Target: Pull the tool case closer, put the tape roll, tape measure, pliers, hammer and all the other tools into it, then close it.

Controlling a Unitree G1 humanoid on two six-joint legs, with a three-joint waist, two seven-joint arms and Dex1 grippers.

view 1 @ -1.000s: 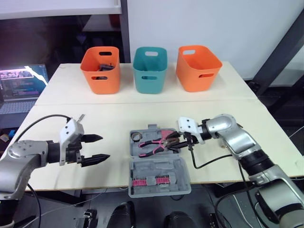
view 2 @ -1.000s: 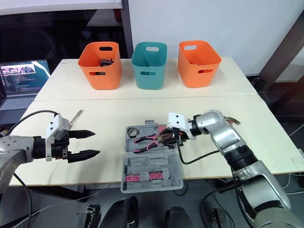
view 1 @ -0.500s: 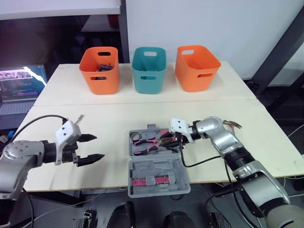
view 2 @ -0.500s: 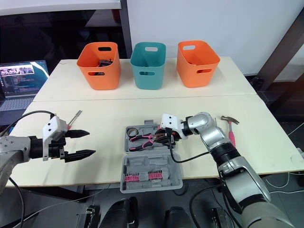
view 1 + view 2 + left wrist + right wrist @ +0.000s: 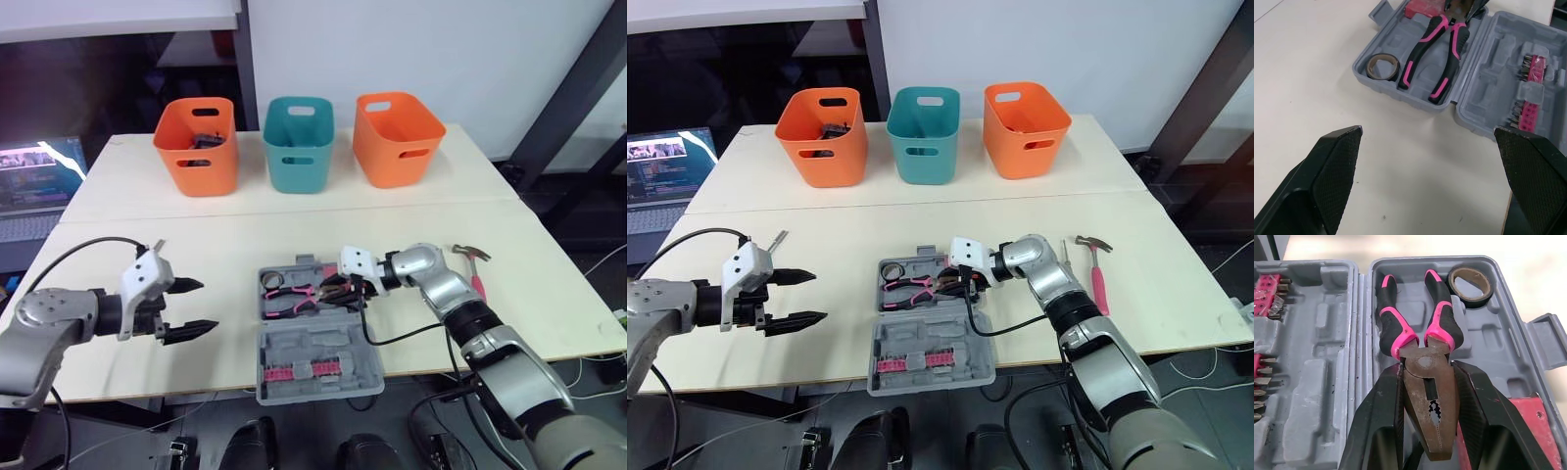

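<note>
Tool case (image 5: 1327, 333) matt grey plastic; pliers (image 5: 1422, 357) dull rusty metal, glossy pink-black grips.

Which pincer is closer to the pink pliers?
Right. The right pincer clamps the pliers' head inside the tool case; the left pincer hangs open over the table, left of the case.

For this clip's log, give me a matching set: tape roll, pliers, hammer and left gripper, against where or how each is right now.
Things:
1. tape roll
2. pliers
3. hammer
4. left gripper

States:
A. lying on the table, outside the tool case
B. open, holding nothing
C. lying loose in the tool case
D. in the tool case, head clamped by the right gripper

Pairs: 1-C, 2-D, 3-A, 4-B
</note>
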